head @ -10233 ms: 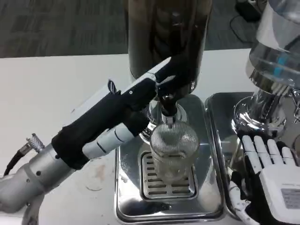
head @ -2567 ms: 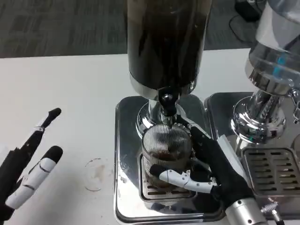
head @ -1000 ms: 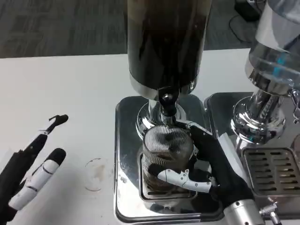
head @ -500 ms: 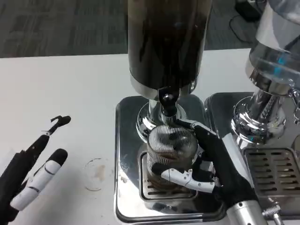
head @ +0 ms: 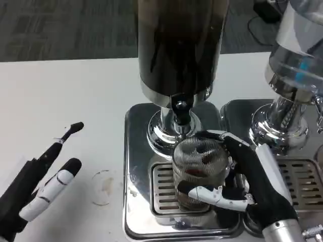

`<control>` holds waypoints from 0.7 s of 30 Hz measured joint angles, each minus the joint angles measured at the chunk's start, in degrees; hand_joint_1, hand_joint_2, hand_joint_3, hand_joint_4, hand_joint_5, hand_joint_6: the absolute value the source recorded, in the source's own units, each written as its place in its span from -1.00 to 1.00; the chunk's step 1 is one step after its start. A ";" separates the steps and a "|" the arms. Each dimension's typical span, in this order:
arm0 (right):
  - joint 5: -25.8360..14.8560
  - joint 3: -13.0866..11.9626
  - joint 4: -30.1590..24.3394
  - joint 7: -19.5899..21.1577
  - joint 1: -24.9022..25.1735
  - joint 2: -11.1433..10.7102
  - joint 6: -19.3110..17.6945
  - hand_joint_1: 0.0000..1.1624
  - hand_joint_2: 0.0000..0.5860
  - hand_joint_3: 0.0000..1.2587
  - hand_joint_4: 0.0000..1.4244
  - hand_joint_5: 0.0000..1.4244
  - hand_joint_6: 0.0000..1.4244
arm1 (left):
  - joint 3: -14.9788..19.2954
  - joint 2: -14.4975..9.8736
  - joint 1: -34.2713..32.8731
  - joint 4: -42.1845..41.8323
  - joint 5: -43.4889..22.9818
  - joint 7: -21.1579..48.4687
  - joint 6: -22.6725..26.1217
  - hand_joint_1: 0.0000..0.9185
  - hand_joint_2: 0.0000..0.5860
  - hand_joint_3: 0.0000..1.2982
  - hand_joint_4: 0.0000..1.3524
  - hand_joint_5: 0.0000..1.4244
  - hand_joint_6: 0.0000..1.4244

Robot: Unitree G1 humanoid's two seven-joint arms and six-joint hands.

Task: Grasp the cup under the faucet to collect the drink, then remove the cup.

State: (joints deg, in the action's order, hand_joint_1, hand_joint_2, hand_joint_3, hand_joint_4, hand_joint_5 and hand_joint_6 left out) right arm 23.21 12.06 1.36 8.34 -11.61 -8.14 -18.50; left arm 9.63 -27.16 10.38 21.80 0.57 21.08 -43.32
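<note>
A ribbed clear cup (head: 198, 169) with dark drink in it stands over the right part of the drip grate (head: 164, 194), just right of and below the black faucet (head: 180, 112). My right hand (head: 250, 181) grips the cup from the right, fingers wrapped round its front and back. The faucet belongs to a tall dispenser (head: 180, 45) full of dark liquid. My left hand (head: 38, 184) hovers over the white table at the lower left, fingers apart, holding nothing.
The dispenser stands on a shiny steel tray (head: 135, 166). A second dispenser (head: 295, 80) with its own tray and grate stands close on the right. A faint ring stain (head: 102, 186) marks the table left of the tray.
My right hand has shifted the cup to the right and a little toward me, out from under the faucet. The left hand has moved down and to the left, away from the faucet.
</note>
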 measured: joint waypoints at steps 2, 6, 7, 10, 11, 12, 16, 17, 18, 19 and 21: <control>0.08 -0.40 -0.27 0.01 -0.33 0.00 0.03 0.84 -0.57 -0.34 -0.29 0.10 0.71 | -0.56 -0.07 -1.07 0.57 0.00 0.27 -0.03 -1.00 -0.25 -0.87 -1.00 -1.00 -1.00; 0.58 -0.50 -1.67 0.02 -1.14 0.02 0.16 0.83 -0.57 -0.34 -0.29 0.10 0.71 | -1.40 -0.24 -1.81 1.40 0.00 0.74 -0.35 -1.00 -0.25 -0.87 -1.00 -1.00 -1.00; 0.60 -0.53 -2.13 0.02 -1.35 -0.02 0.16 0.83 -0.57 -0.33 -0.29 0.10 0.71 | -1.53 -0.36 -1.87 1.55 0.00 0.80 -0.38 -1.00 -0.25 -0.87 -1.00 -1.00 -1.00; 0.68 -0.94 -3.99 0.00 -3.12 -0.53 0.16 0.83 -0.57 -0.33 -0.29 0.10 0.71 | -1.81 -1.34 -2.12 1.84 0.03 0.91 -0.54 -1.00 -0.25 -0.87 -1.00 -1.00 -1.00; 0.42 -1.19 -4.45 -0.08 -3.80 -0.80 0.16 0.83 -0.57 -0.33 -0.29 0.10 0.71 | -1.91 -1.60 -2.16 1.84 0.30 0.90 -0.58 -1.00 -0.23 -0.90 -1.00 -1.00 -1.00; 0.26 -1.31 -4.63 -0.12 -4.11 -0.92 0.16 0.83 -0.57 -0.33 -0.29 0.10 0.71 | -1.94 -1.76 -2.16 1.84 0.53 0.88 -0.58 -1.00 -0.22 -0.94 -1.00 -1.00 -1.00; -0.03 -1.54 -6.50 -0.74 -5.76 -1.24 0.18 0.83 -0.57 -0.33 -0.29 0.10 0.72 | -2.05 -3.87 -2.32 1.83 3.95 0.71 -0.58 -1.00 -0.21 -0.98 -1.00 -1.00 -1.00; 0.01 -1.50 -7.03 -0.84 -5.99 -1.22 0.20 0.83 -0.57 -0.33 -0.29 0.10 0.72 | -2.06 -4.50 -2.42 1.82 4.78 0.68 -0.58 -1.00 -0.20 -0.98 -1.00 -1.00 -1.00; 0.02 -1.48 -7.78 -0.96 -6.37 -1.21 0.24 0.83 -0.57 -0.33 -0.29 0.10 0.72 | -2.07 -4.92 -2.51 1.82 5.08 0.66 -0.62 -1.00 -0.20 -0.98 -1.00 -1.00 -1.00; -0.01 -1.43 -8.92 -1.08 -7.04 -1.07 0.31 0.83 -0.57 -0.33 -0.29 0.10 0.72 | -2.08 -5.73 -2.62 1.79 5.97 0.65 -0.87 -1.00 -0.20 -0.98 -1.00 -1.00 -1.00; 0.04 -1.37 -10.23 -1.24 -7.67 -0.82 0.70 0.83 -0.57 -0.32 -0.29 0.10 0.72 | -2.13 -6.53 -2.78 1.73 6.74 0.66 -1.13 -1.00 -0.20 -0.98 -1.00 -1.00 -1.00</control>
State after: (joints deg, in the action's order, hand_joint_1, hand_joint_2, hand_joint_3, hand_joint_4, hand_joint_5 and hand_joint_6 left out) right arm 23.25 10.70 -8.87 7.09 -19.28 -8.96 -17.80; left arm 7.51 -33.68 7.61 23.53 7.31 21.73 -44.45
